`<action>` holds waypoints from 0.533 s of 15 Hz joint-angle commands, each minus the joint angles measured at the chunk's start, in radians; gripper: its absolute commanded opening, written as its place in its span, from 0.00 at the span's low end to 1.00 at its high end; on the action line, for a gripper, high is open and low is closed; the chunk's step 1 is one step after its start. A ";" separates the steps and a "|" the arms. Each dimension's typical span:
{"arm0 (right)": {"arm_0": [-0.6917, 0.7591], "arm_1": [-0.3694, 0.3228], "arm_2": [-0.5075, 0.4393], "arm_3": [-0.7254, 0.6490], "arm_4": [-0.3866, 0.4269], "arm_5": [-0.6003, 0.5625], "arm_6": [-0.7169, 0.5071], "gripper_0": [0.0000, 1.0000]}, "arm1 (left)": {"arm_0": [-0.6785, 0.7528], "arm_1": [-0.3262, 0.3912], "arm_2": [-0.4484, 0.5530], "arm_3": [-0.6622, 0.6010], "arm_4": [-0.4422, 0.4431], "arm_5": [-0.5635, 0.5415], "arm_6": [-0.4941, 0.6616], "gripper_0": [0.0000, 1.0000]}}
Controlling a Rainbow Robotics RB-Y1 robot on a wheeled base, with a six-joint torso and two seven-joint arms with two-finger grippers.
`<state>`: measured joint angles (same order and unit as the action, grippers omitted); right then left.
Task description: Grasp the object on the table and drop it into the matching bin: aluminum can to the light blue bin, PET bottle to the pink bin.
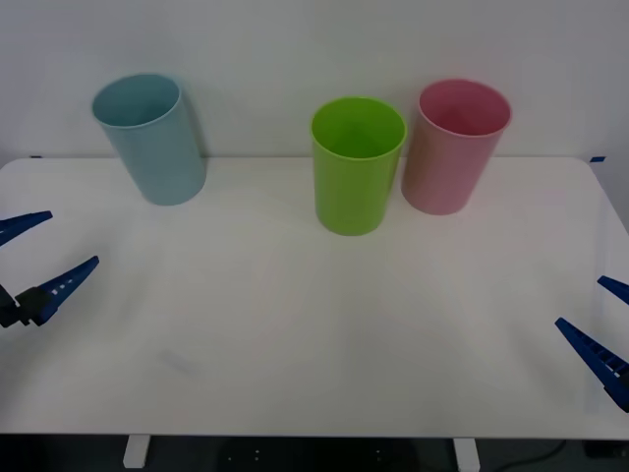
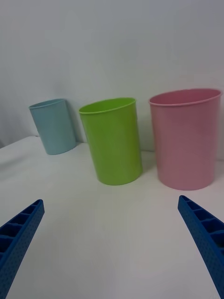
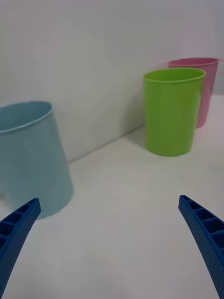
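Bins stand in a row along the far side of my white worktop (image 1: 295, 334), all three upright with their open mouths up: the light blue bin (image 1: 149, 138) at the far left, a lime green bin (image 1: 356, 164) near the middle, and the pink bin (image 1: 454, 146) just beside the green one on its right, the two close but whether they touch I cannot tell. The blue bin sits well apart from the other two. From the front camera I see my left gripper (image 1: 34, 254) hanging over the left edge of the worktop, its two blue ribbed fingers (image 1: 61, 285) spread wide with nothing between them. My right gripper (image 1: 601, 320) hangs over the right edge in the same way, its fingers (image 1: 588, 351) also spread and holding nothing. Through the left wrist camera the blue bin (image 3: 30, 156) is the nearest thing, with the green bin (image 3: 171, 111) farther off and the pink bin (image 3: 200, 88) partly hidden behind it; bare white surface lies between my own finger tips at the two corners. Through the right wrist camera the pink bin (image 2: 186, 138) and green bin (image 2: 112, 140) stand nearest, side by side, and the blue bin (image 2: 52, 125) is farther off. As for the can, I cannot tell where it is from any of my cameras.
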<state>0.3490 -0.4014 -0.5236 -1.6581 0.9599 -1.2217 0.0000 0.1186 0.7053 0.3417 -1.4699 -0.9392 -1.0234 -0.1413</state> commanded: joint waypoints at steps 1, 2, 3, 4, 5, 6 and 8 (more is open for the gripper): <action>0.000 0.000 0.000 0.000 0.000 0.000 0.000 1.00 | 0.064 -0.001 0.005 -0.030 0.020 -0.038 -0.012 1.00; 0.000 0.000 0.000 0.000 0.000 0.000 0.000 1.00 | 0.085 -0.001 0.005 -0.035 0.030 -0.046 -0.017 1.00; 0.000 0.000 0.000 0.000 0.000 0.000 0.000 1.00 | 0.101 -0.001 0.005 -0.036 0.037 -0.050 -0.020 1.00; 0.000 0.000 0.000 0.000 0.000 0.000 0.000 1.00 | 0.113 -0.001 0.005 -0.036 0.043 -0.058 -0.024 1.00; 0.000 0.000 0.000 0.000 0.000 0.000 0.000 1.00 | 0.128 -0.001 0.005 -0.043 0.050 -0.067 -0.029 1.00; 0.000 0.000 0.000 0.000 0.000 0.000 0.000 1.00 | 0.141 -0.001 0.005 -0.052 0.056 -0.073 -0.029 1.00; 0.000 0.000 0.000 0.000 0.000 0.000 0.000 1.00 | 0.168 -0.001 0.005 -0.078 0.073 -0.083 -0.026 1.00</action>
<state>0.3490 -0.4014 -0.5236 -1.6581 0.9599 -1.2217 0.0000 0.2777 0.7042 0.3467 -1.5381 -0.8736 -1.1025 -0.1693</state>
